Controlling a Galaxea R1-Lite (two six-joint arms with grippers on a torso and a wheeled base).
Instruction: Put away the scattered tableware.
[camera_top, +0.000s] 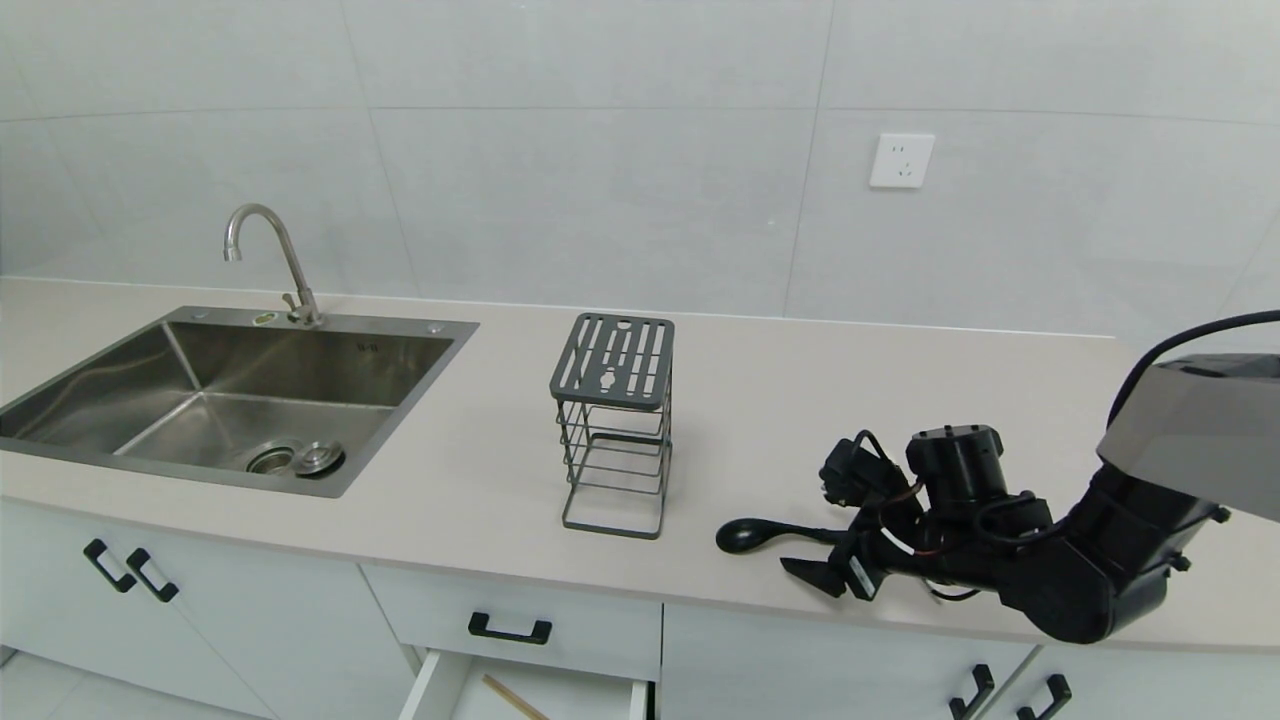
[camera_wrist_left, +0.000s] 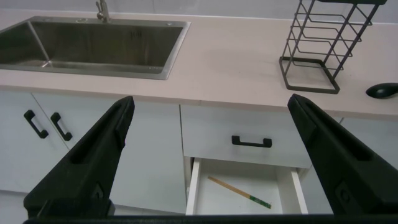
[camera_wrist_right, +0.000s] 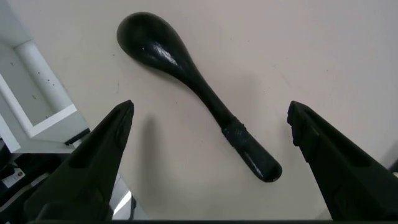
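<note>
My spoon (camera_wrist_right: 186, 74), near the worktop's front edge, is glossy black and smooth on the bowl, with a rougher, duller band partway along the handle. The worktop (camera_top: 800, 420) is pale, matt and smooth. The rack (camera_top: 612, 420) at its middle is thin dark-grey wire, matt coated metal. The sink (camera_top: 300, 360) at its left end is brushed steel with a soft sheen, and the faucet (camera_top: 265, 245) is the same satin metal. The fingers (camera_wrist_right: 93, 162) of my right gripper (camera_wrist_right: 209, 115) look like matt black plastic. The chopstick (camera_wrist_left: 239, 191) in the drawer (camera_wrist_left: 191, 186) looks like wood with a green end.
</note>
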